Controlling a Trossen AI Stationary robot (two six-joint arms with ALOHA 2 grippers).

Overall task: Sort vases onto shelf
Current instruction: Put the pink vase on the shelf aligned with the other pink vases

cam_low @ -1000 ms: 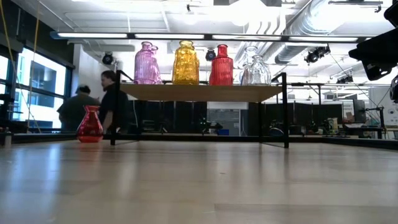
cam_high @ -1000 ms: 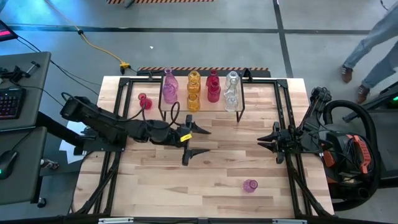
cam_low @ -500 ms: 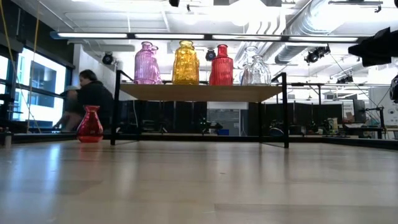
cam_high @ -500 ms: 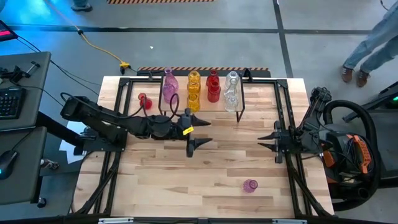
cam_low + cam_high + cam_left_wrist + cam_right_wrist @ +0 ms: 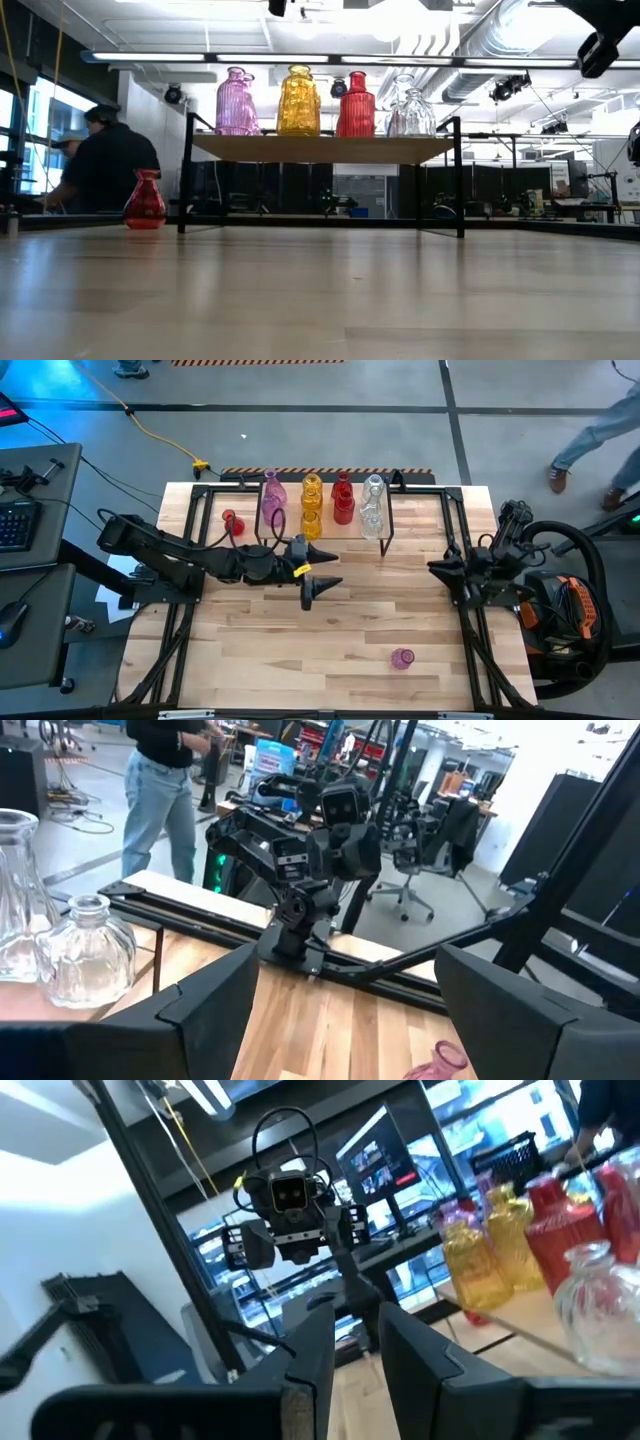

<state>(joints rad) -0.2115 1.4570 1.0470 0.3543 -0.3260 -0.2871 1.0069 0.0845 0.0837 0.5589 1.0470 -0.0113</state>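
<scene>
Your left gripper [image 5: 313, 570], jaws spread wide and empty, has stayed just in front of the small raised shelf with a light wooden top and black metal frame [image 5: 385, 535] in the last second. Your right gripper [image 5: 441, 568] has lifted and turned at the right edge; its jaws stand nearly together, apparently pinching nothing.

Several translucent glass vases in pink, amber, red and clear [image 5: 299, 100] stand on the shelf. A small red vase [image 5: 231, 521] sits on the table left of it. A pink vase [image 5: 402, 658] lies near the front, right of centre. Both remain unsorted; no pick has begun.

No brand or legible writing is visible.
</scene>
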